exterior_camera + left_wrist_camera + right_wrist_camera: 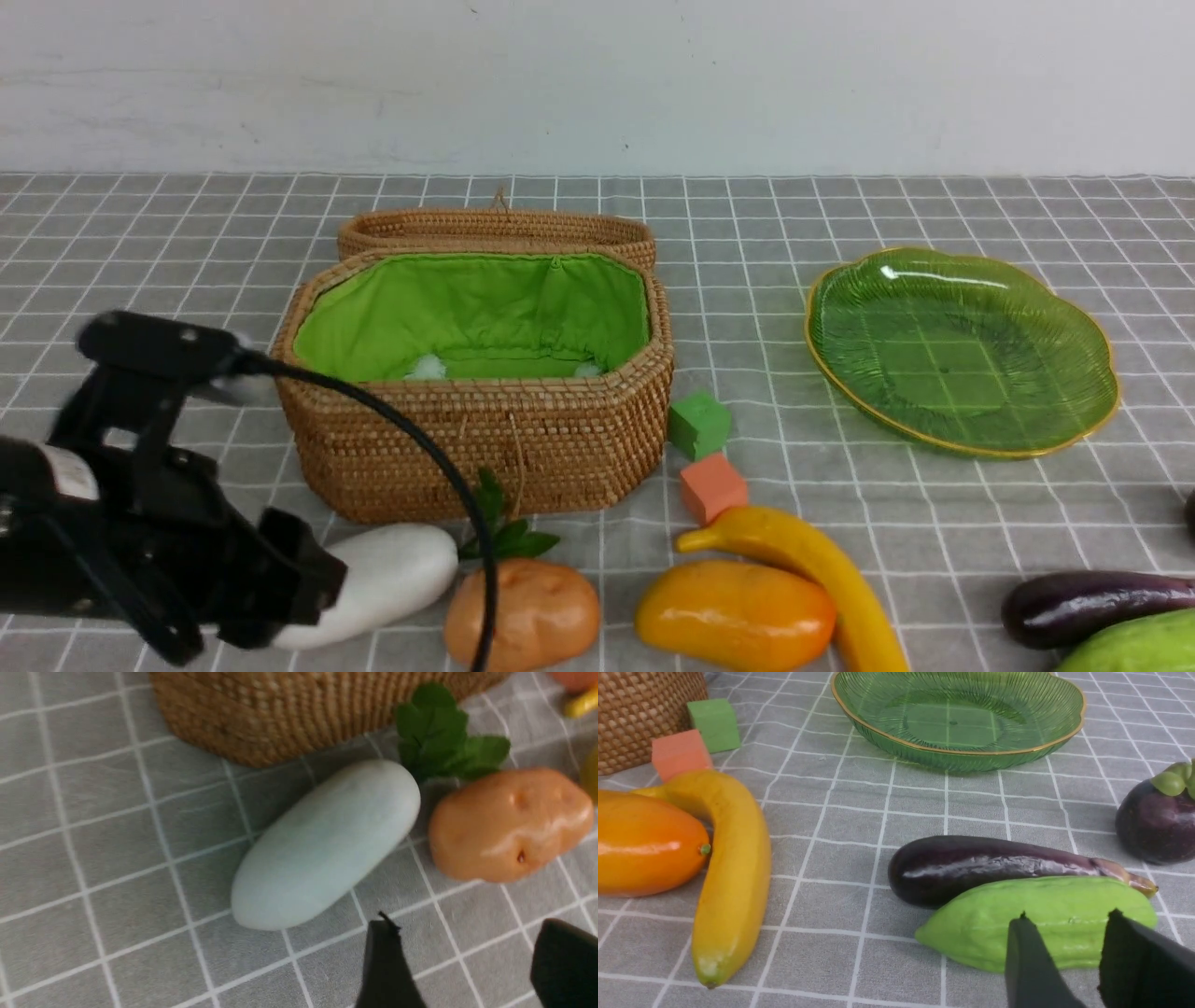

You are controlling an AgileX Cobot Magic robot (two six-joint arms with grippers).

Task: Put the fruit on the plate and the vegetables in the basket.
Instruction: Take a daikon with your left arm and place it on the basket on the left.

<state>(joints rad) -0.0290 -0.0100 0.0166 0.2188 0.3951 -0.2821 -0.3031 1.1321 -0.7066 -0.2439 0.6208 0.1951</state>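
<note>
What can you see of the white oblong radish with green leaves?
The white oblong radish is smooth, matte and plastic-looking, with green leaves at one end. It lies flat on the grey checked cloth in front of the woven wicker basket, leaves beside the tan-orange potato. The open left gripper is near, not gripping it.

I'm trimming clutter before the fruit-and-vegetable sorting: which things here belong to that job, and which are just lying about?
Job: mango, banana, purple fruit, radish, potato, eggplant, cucumber, plate, basket.
Lying about: green cube, orange cube.
</note>
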